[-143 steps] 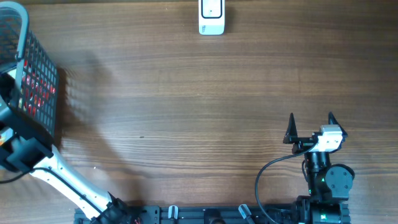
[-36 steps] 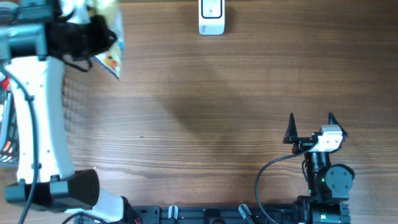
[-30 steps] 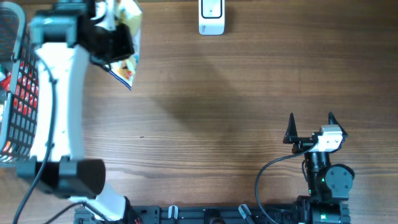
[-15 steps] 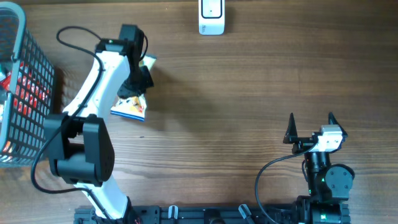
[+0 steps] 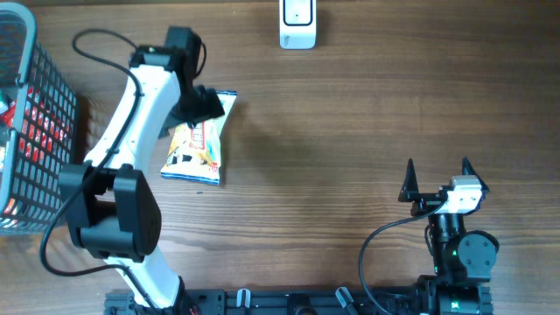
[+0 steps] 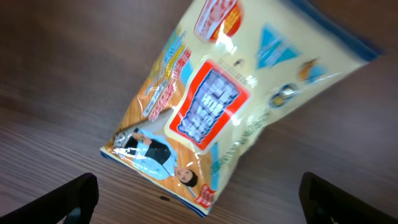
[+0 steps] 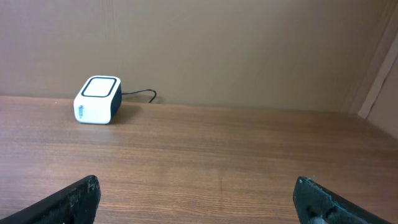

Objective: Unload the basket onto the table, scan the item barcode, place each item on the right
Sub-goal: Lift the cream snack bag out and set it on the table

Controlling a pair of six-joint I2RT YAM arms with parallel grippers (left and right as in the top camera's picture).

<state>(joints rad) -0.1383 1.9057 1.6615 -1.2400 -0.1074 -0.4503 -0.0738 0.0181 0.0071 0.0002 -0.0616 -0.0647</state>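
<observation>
Snack bag [image 5: 197, 144] now dropped (wooden table [image 5: 350, 131]).

left arm [image 5: 131, 114] reaching far forward | left tool [image 5: 203, 105] jaws spread wide | right tool [image 5: 437, 178] back near base, jaws wide

A desk [image 5: 350, 131] of mid-brown wood, its grain running left to right, fills the overhead view under soft, even light. Behind its far edge rises a plain, matte brown wall [image 7: 249, 50], with a paler panel [image 7: 385, 81] at the far right corner.
</observation>
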